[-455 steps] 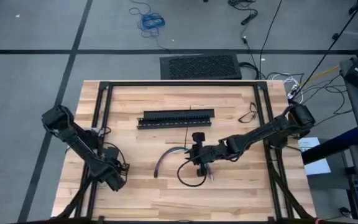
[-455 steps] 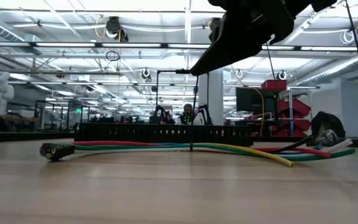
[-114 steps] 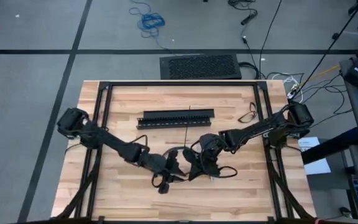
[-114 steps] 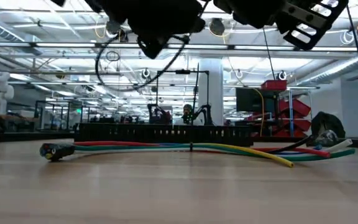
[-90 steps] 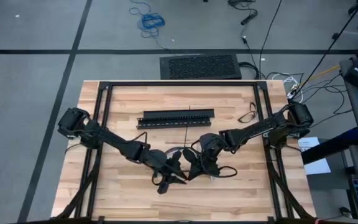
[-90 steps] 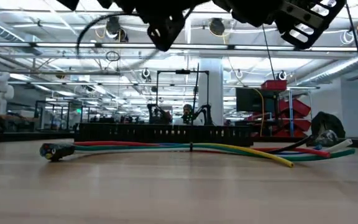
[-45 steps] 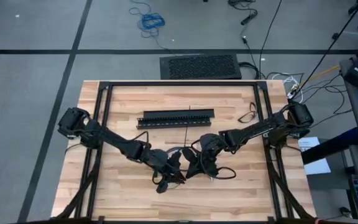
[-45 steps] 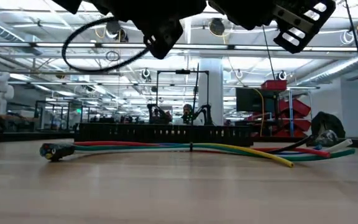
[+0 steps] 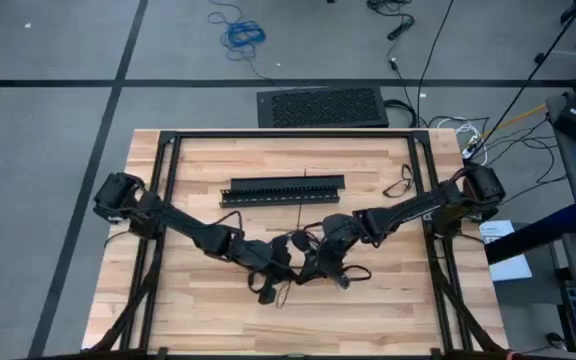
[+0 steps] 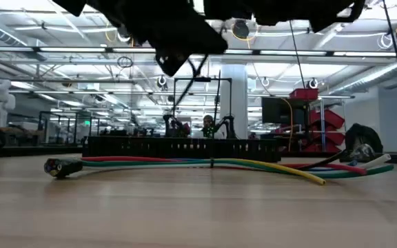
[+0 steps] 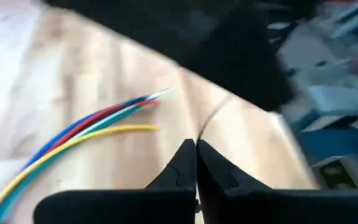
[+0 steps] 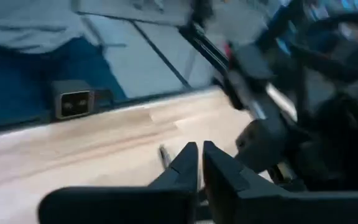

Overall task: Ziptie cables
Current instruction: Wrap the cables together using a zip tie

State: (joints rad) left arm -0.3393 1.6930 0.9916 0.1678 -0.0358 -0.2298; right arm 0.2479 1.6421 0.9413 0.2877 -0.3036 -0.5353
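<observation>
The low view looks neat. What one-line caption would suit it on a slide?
Multicoloured cables lie flat on the wooden table before a black slotted bar, with both dark arms overhead.

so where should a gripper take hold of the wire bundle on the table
Probably near the middle of the cables, from straight above. There the wires lie flat and close together on the table, while toward one end they fan apart, so one pinch would likely miss some.

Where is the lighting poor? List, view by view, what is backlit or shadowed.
Low view: ceiling strip lights backlight both arms into black shapes; the loose bundle of thin multicoloured wires is evenly lit. High view: even light on the pale wooden table, soft shadows under the arms. Left wrist view: left gripper dark against bright wood.
</observation>
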